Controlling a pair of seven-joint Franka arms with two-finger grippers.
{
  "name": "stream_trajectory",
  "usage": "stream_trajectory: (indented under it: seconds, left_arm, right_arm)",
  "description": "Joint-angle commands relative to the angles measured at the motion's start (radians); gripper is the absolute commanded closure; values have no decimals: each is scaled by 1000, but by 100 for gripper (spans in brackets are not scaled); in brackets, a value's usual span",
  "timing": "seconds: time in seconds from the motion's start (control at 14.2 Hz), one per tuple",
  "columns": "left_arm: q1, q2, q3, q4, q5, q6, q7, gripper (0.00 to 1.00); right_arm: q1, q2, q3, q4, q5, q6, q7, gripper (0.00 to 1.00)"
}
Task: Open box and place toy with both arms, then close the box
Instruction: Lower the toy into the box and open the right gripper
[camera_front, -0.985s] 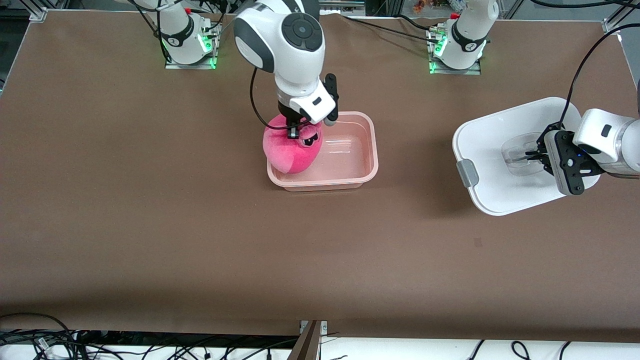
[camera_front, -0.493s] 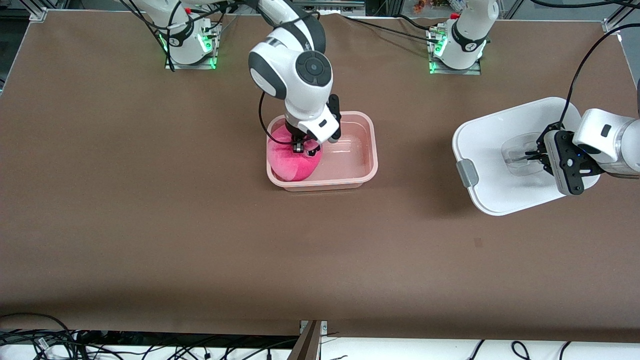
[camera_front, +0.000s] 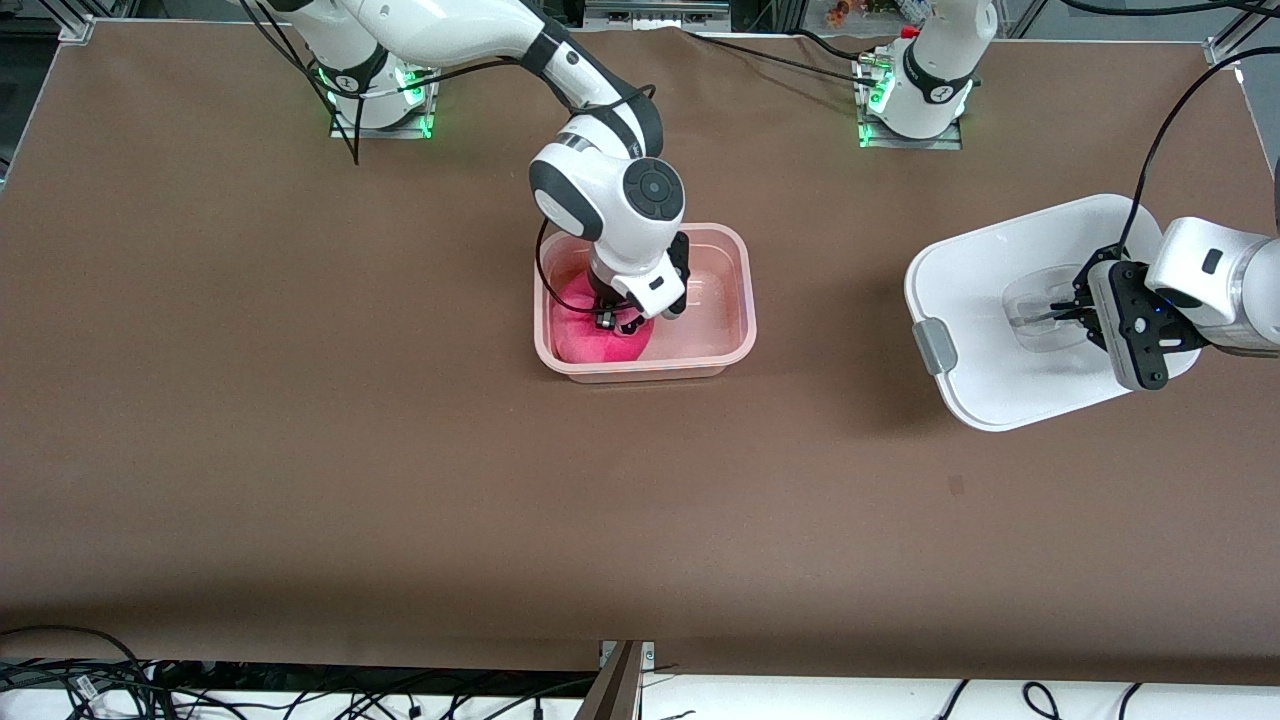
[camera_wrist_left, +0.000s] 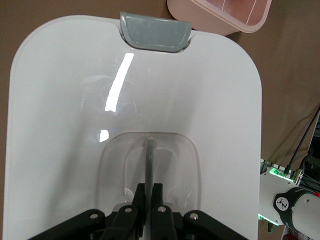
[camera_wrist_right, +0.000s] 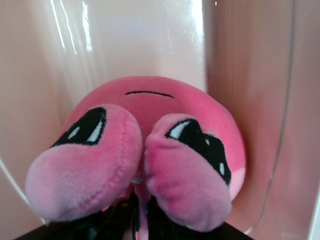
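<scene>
Placing step: right claw (camera_front: 622, 322) grips the toy (camera_front: 590, 335) inside the box (camera_front: 735, 340); next it must release. Left claw (camera_front: 1070, 312) clenches the lid (camera_front: 985, 290) handle, waiting.

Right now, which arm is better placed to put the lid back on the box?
The left. The left gripper is shut on the lid handle, while the right gripper is down in the box, shut on the toy.

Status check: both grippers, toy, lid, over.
Right gripper down in the box, shut on the toy. Left gripper shut on the lid handle, toward the left arm's end. The right arm blocks the box.
</scene>
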Motion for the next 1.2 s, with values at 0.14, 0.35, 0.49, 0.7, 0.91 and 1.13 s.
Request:
stream_trajectory:
  seconds: [0.14,0.35,0.49,0.7,0.91,1.13]
  left_arm:
    - [-1,-3,-1,20,-10,-23,23,100]
    - [1,-3,-1,20,-10,-23,24,100]
    - [-1,-3,-1,20,-10,-23,23,100]
    - [-2,-2,-1,20,-8,-23,23,100]
    - [-2,-2,-1,20,-7,-23,23,100]
    - [1,-2,-1,20,-8,-23,23,100]
  right_arm:
    - [7,47,-3,11,-9,126,148,0]
    - [43,46,0,11,-8,249,297,0]
    - [41,36,2,13,-6,254,317,0]
    - [31,-32,-1,17,72,218,316,0]
    - [-4,-163,-38,20,152,56,317,0]
    - [-112,-288,-67,20,179,-3,308,0]
